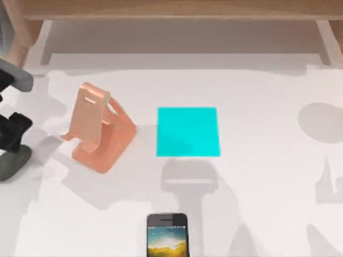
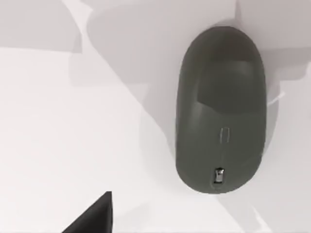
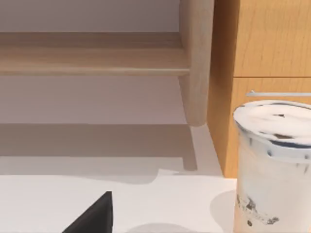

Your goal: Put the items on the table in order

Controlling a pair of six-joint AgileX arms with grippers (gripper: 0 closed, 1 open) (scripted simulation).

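Lying under left end effector [image 1: 9,140]: mouse [image 2: 221,109]

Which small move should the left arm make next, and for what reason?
Probably lower the left gripper straight onto the mouse to grasp it. The mouse lies on the table directly below the wrist camera, untouched, at the table's left edge beside the orange stand; the cyan pad lies bare.

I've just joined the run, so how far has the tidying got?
Nothing looks placed yet. The left gripper is at the table's left edge, above the mouse, which lies ungrasped. The smartphone lies flat by the near edge, the stand and cyan pad both unoccupied.
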